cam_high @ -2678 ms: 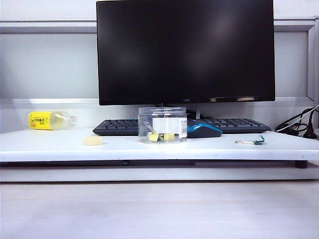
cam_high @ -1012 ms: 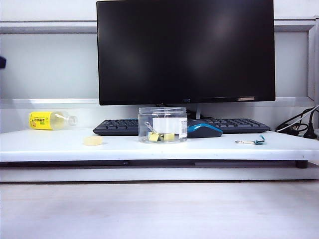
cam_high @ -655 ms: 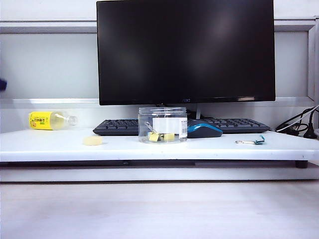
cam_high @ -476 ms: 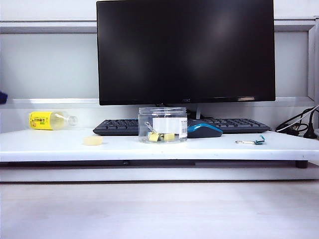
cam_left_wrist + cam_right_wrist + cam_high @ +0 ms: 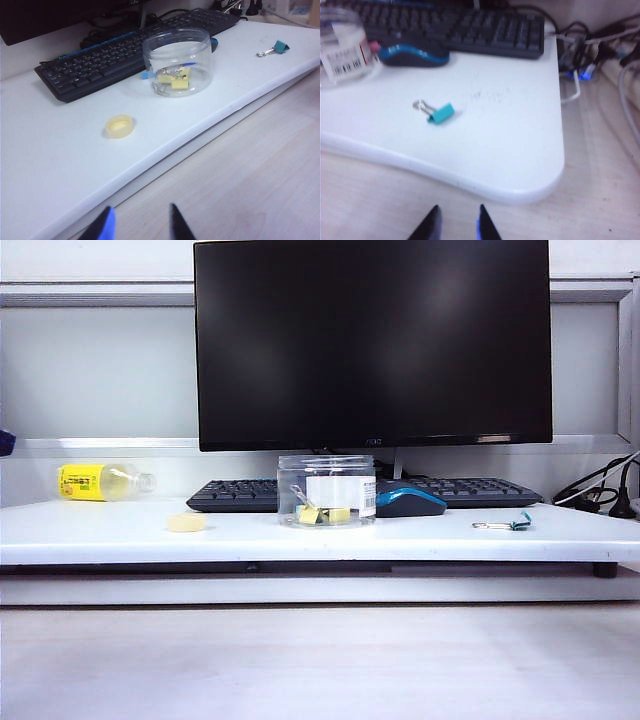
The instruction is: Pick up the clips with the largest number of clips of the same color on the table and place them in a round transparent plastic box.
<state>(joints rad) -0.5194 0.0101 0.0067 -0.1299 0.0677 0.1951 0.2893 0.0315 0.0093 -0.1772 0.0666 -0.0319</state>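
Note:
Two pale-yellow clips (image 5: pixel 322 514) lie inside the round transparent plastic box (image 5: pixel 326 472), which stands upright in front of the keyboard. In the left wrist view the clips (image 5: pixel 174 80) rest on the floor of the box (image 5: pixel 200 47). My left gripper (image 5: pixel 141 206) hangs off the white board's front edge, over the wooden tabletop, open and empty. My right gripper (image 5: pixel 459 205) hovers off the board's right front corner, its fingers a little apart and holding nothing. In the exterior view only a dark blue bit of the left arm (image 5: pixel 3 443) shows at the left edge.
A teal binder clip (image 5: pixel 505 525) (image 5: pixel 440 113) lies on the right of the white board (image 5: pixel 420 538). A pale-yellow disc (image 5: pixel 186 523), a lying bottle (image 5: pixel 100 481), the keyboard (image 5: pixel 230 495), a blue mouse (image 5: pixel 410 502), the monitor (image 5: pixel 370 340) and cables (image 5: pixel 585 55) are around.
The dark blue bit of the left arm at the exterior view's left edge has sunk lower. Box, clips and the other objects have not moved.

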